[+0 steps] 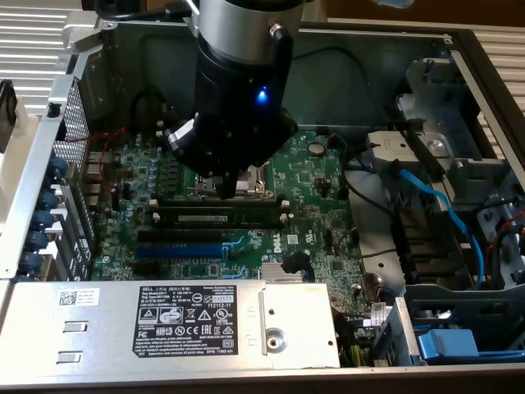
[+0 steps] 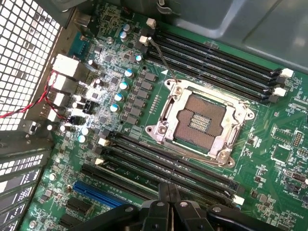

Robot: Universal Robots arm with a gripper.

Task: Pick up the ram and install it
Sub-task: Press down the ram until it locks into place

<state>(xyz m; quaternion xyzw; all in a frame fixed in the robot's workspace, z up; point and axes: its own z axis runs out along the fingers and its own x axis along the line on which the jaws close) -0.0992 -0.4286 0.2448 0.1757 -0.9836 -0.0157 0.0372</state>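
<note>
Green ram (image 1: 220,217) — just below claw (image 1: 232,190)

even, fairly bright light in both views. exterior view soft overall, arm (image 1: 238,90) casts shadow on the motherboard (image 1: 312,205) beneath; blue led (image 1: 262,96) glows on it. wrist view sharper, glare blows out the connectors (image 2: 72,103) by the mesh panel (image 2: 24,53), which is bright backlit.

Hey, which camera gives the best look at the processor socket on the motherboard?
The wrist view: the processor socket lies fully exposed there, its metal frame and contact grid plain between the black memory slots. In the exterior view the gripper, shut, hangs over it, hiding most of the socket.
</note>
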